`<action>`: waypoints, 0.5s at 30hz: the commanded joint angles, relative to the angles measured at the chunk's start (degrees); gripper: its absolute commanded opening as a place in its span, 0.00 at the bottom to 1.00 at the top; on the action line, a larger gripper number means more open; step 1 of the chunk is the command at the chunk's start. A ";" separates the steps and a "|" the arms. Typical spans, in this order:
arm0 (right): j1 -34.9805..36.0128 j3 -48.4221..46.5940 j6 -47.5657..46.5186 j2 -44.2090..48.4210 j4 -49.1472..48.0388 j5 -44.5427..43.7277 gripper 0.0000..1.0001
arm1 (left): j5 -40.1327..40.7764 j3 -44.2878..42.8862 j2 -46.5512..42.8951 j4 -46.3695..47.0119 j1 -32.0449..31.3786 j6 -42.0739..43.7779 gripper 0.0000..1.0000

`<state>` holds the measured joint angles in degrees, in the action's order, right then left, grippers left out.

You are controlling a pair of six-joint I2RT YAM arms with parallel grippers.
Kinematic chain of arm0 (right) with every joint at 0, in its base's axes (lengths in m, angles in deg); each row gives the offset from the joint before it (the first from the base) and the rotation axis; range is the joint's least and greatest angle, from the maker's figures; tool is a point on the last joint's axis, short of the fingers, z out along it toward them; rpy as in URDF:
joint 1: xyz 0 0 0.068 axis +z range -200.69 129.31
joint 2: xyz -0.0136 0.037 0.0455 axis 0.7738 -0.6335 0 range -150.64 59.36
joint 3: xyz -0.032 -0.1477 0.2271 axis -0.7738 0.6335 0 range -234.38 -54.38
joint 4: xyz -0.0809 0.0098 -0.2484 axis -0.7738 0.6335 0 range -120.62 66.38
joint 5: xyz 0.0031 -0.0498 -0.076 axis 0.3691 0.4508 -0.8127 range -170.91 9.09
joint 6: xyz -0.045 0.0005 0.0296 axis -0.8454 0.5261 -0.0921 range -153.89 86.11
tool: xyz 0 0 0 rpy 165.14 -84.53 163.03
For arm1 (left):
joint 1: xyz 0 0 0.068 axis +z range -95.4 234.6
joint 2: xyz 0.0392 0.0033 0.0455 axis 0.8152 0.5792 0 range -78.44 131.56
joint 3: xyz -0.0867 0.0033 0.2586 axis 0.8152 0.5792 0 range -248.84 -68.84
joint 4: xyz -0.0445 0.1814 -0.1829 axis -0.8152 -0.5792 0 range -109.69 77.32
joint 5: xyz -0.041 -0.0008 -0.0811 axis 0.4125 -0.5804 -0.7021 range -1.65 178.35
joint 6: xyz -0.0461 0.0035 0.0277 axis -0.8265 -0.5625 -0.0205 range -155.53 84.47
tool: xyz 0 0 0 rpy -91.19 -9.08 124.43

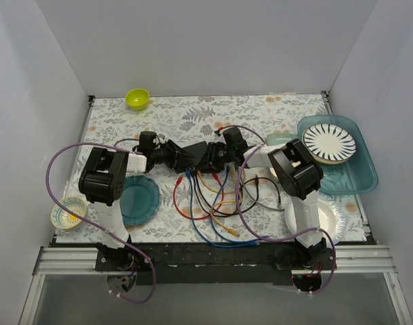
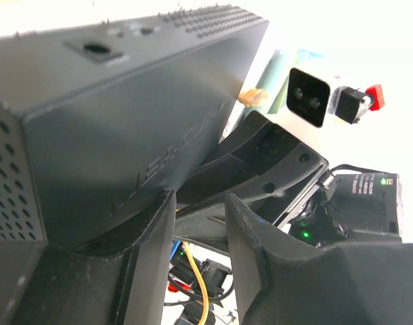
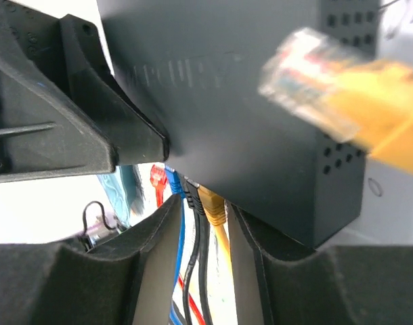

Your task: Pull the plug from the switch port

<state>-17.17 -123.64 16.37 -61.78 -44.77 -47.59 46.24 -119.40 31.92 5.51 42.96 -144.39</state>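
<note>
The switch (image 1: 193,157), a flat dark box, is tilted up between my two grippers at mid-table. It fills the left wrist view (image 2: 125,128) and the right wrist view (image 3: 261,122). My left gripper (image 2: 201,203) is at its left end, one finger (image 2: 149,237) against its broad face, jaws a narrow gap apart with nothing between them. My right gripper (image 3: 205,203) is at the socket edge. Its jaws are slightly apart, straddling a yellow plug (image 3: 213,206) and black plugs (image 3: 193,193) seated in the ports. Blue and red plugs sit beside them. A loose yellow plug (image 3: 308,68) hangs blurred close to the camera.
Coloured cables (image 1: 216,210) spill from the switch toward the near edge. A teal plate (image 1: 140,200) lies at the left, with a small bowl (image 1: 69,211) to the left of it. A lime bowl (image 1: 137,98) is at the back. A striped plate sits in a teal tray (image 1: 365,177) at the right. A white plate (image 1: 334,220) lies at the front right.
</note>
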 commanded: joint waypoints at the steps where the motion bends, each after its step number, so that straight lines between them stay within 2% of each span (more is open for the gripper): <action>1: -0.38 -0.80 4.84 -1.47 -2.45 -4.14 0.41 | 3.79 -2.34 -1.73 -8.35 0.57 4.71 0.36; 5: -0.73 2.01 10.03 -0.24 -6.23 -7.04 0.40 | 3.79 -1.21 -1.73 -7.91 0.56 4.71 0.36; 11: -0.65 -0.62 11.88 -1.73 -5.80 -8.80 0.38 | 3.09 -0.94 -1.21 -7.47 0.48 4.62 0.35; 15: -0.65 -2.02 12.23 -3.05 -5.10 -8.71 0.29 | 2.38 -1.20 -0.77 -7.39 0.56 4.53 0.36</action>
<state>-17.33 -122.91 27.52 -62.61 -48.62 -52.24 47.07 -121.20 31.92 2.12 43.25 -141.83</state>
